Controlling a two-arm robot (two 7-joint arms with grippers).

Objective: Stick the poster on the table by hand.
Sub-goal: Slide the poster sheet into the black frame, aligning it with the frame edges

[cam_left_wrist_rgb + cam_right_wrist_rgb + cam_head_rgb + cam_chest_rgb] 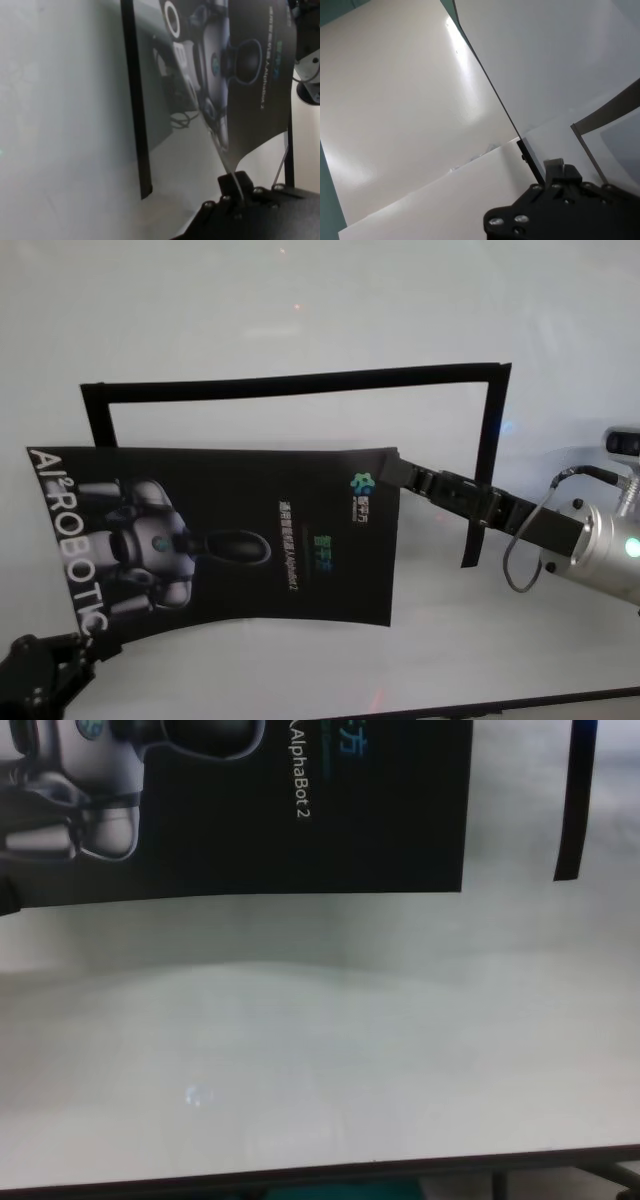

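Black poster with silver robot print sags mid-air; left gripper and right gripper pinch opposite corners.

**Soft, even light with glare on white surfaces**

The table is brightly, evenly lit and slightly washed out, with faint reflected spots. The poster throws a pale, diffuse shadow beneath its near edge. In the right wrist view a bright streak of glare crosses the poster's white back. Close foreground parts in both wrist views are soft.
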